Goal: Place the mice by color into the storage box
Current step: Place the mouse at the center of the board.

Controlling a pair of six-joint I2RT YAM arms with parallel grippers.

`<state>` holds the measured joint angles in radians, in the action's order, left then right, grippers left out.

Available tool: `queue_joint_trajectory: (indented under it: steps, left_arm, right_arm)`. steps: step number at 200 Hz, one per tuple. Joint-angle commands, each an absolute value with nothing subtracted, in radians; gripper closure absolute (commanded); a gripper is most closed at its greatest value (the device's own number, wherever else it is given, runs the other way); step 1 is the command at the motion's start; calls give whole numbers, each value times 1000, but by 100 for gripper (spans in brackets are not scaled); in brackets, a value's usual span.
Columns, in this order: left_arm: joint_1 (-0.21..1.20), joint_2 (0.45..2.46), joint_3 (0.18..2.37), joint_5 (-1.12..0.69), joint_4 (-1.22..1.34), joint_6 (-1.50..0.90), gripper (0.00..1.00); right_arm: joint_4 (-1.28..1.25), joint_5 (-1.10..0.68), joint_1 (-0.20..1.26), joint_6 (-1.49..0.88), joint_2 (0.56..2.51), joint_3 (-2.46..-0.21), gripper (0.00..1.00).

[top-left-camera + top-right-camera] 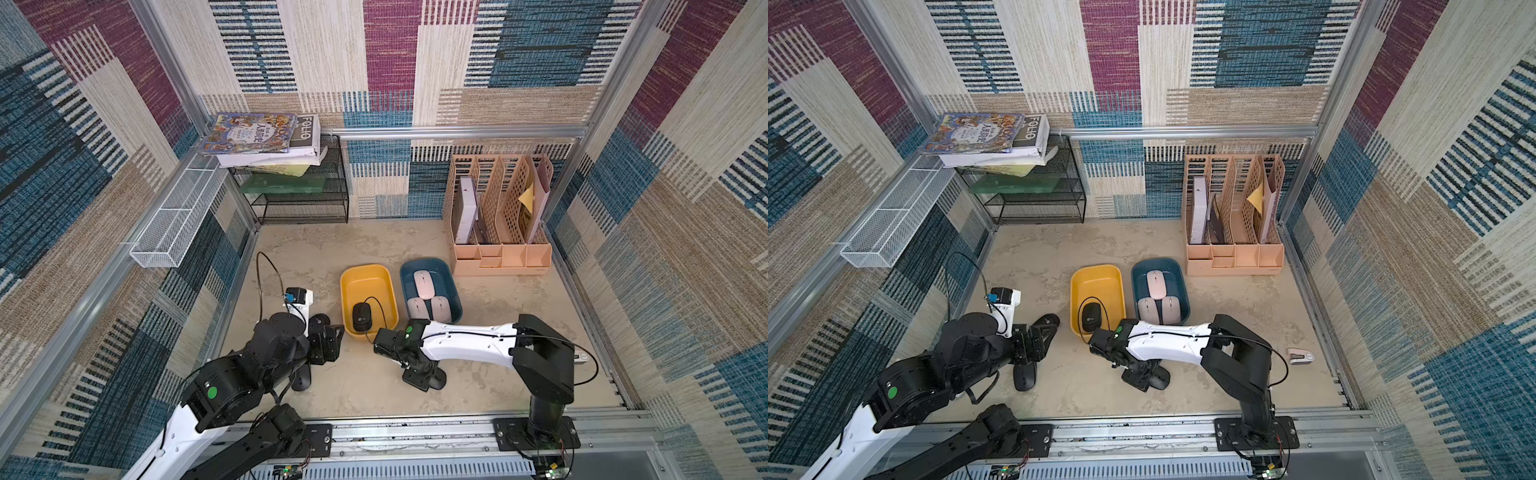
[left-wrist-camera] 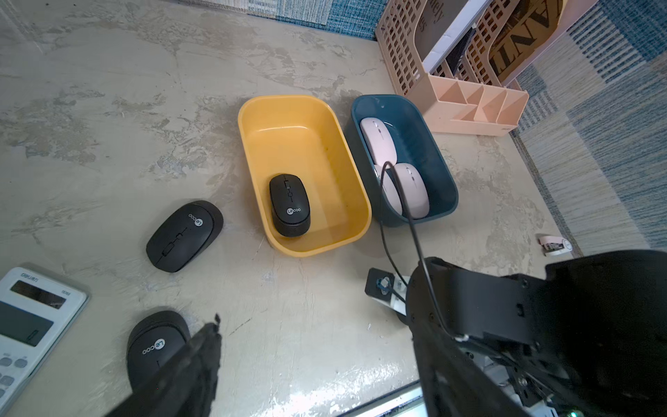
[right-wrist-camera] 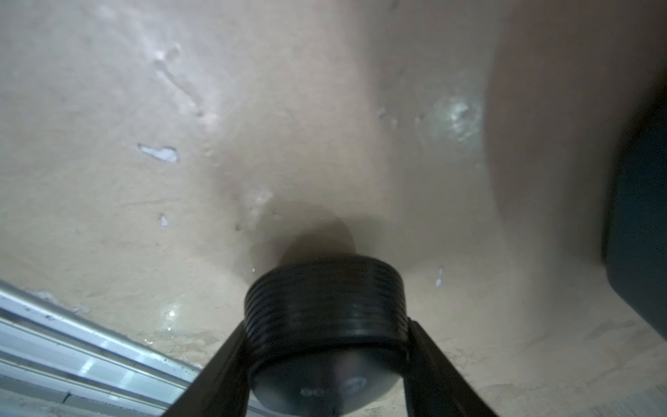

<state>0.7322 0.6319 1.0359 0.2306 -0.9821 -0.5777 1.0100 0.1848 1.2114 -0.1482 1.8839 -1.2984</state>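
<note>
The right gripper (image 3: 326, 368) pinches a black mouse (image 3: 325, 299) across its width, low by the desk (image 1: 374, 249) at lower centre in both top views, with the yellow box (image 1: 343, 291) just up-frame and slightly left; the left gripper (image 1: 330, 343) hangs spread, empty.

Calculator (image 2: 32, 325): white and grey, flat on the tabletop (image 1: 324, 249); you see it only in the left wrist view.
File organizer (image 1: 500, 259): peach, slotted, far right; you can make out papers upright inside.
Wire shelf (image 1: 303, 208): black mesh, far left; note the books (image 1: 253, 135) stacked on top.
Mesh basket (image 1: 174, 216): white, along the left wall.
Small pale object (image 1: 1300, 356): near the tabletop's right edge; too small for you to identify.
</note>
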Motion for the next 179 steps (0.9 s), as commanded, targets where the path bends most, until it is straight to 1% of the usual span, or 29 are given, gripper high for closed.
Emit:
queue_joint_trajectory:
  steps: [1, 32, 62, 81, 103, 111, 116, 123, 126, 129, 154, 179]
  left_arm:
    - [732, 626, 1048, 271, -1023, -584, 13]
    - [731, 627, 1045, 275, -1036, -573, 13]
    - [732, 630, 1029, 278, -1035, -563, 13]
    - [732, 637, 1026, 275, -1033, -551, 13]
    - [732, 651, 1032, 273, -1026, -532, 12]
    - [731, 657, 1038, 270, -1020, -523, 12]
    - [732, 662, 1042, 269, -1017, -516, 11]
    - [732, 669, 1049, 266, -1011, -508, 11]
    - [731, 673, 1052, 264, -1010, -503, 11]
    - [731, 678, 1055, 263, -1007, -500, 11]
    - [732, 715, 1071, 218, -965, -446, 10]
    - [731, 762, 1059, 107, -893, -371, 10]
  right_arm:
    - [1004, 172, 1243, -58, 1908, -1317, 48]
    - [992, 155, 1274, -45, 1954, -1317, 45]
    - [986, 170, 1287, -63, 1972, -1312, 36]
    - [978, 189, 1286, -87, 1949, -1320, 26]
    - [952, 189, 1271, -121, 1882, -1333, 19]
    - [941, 175, 1261, -134, 1850, -1336, 15]
    - [929, 164, 1255, -141, 1827, -1337, 10]
    - [913, 144, 1246, -151, 1794, -1335, 1]
    - [905, 132, 1243, -155, 1778, -1333, 4]
    - [896, 122, 1239, -158, 1762, -1332, 4]
    - [816, 53, 1190, -196, 1620, -1283, 4]
    - [764, 46, 1096, -253, 1466, -1213, 4]
